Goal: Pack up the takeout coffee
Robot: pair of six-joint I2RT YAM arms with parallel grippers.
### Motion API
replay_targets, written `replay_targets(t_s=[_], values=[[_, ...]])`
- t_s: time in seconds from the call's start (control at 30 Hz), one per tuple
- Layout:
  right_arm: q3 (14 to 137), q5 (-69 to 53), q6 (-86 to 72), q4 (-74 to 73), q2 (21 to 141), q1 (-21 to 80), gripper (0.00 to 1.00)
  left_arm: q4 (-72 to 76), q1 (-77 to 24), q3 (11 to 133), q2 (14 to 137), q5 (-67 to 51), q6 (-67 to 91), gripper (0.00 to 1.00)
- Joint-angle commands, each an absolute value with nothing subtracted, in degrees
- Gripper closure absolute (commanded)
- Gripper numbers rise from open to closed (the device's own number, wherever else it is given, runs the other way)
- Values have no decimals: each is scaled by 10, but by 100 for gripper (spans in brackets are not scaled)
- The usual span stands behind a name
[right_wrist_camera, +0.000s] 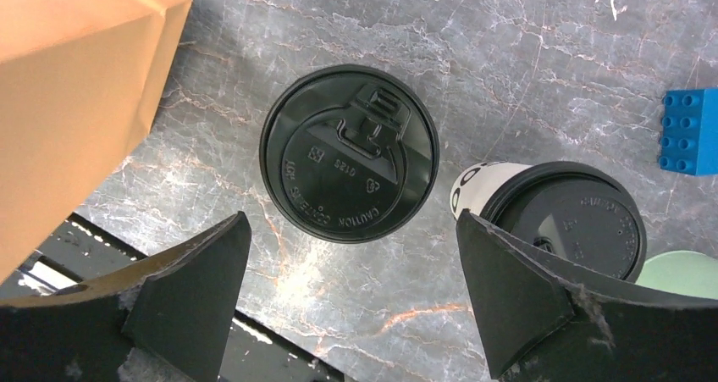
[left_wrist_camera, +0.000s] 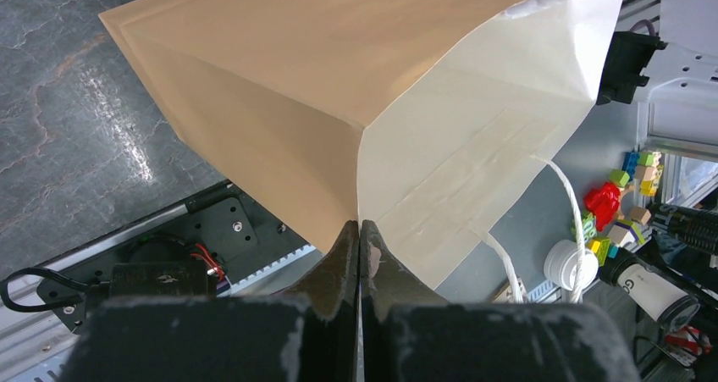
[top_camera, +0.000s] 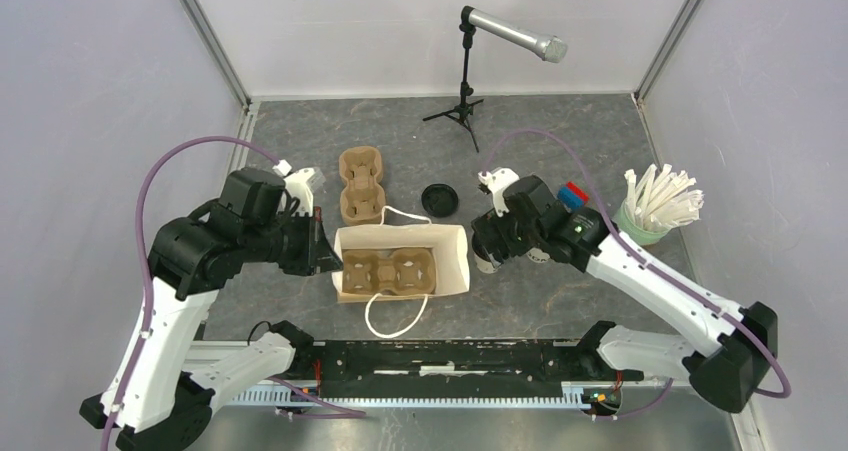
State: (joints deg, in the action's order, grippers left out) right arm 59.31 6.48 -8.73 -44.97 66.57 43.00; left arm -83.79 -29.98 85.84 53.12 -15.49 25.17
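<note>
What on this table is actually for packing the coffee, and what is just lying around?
For the job: lidded coffee cup below the open right gripper; second lidded cup; paper bag, pinched by the left gripper; cup carrier inside it.
Lying about: spare cup carrier; green cup of wrapped straws; blue toy brick; microphone on its stand.

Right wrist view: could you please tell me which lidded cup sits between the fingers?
The centred cup, showing only its black lid; the other cup stands beside one finger, white side visible.
</note>
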Motion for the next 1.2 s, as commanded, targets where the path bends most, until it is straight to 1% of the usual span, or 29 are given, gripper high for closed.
replay_targets(t_s=[0.0, 0.1, 0.27, 0.67, 0.93, 1.17], values=[[521, 78, -69, -299, 600, 428, 3, -820, -298, 863, 536, -172, 258, 98], [477, 94, -66, -249, 578, 428, 3, -821, -297, 862, 536, -173, 252, 98], [427, 86, -45, -183, 551, 428, 2, -829, -298, 864, 537, -176, 244, 98], [359, 82, -31, -110, 544, 428, 2, -831, -297, 865, 540, -180, 237, 98], [359, 94, -26, -109, 551, 428, 2, -831, -297, 869, 543, -180, 240, 98], [445, 106, -37, -184, 566, 428, 2, -831, -297, 873, 543, -178, 243, 98]])
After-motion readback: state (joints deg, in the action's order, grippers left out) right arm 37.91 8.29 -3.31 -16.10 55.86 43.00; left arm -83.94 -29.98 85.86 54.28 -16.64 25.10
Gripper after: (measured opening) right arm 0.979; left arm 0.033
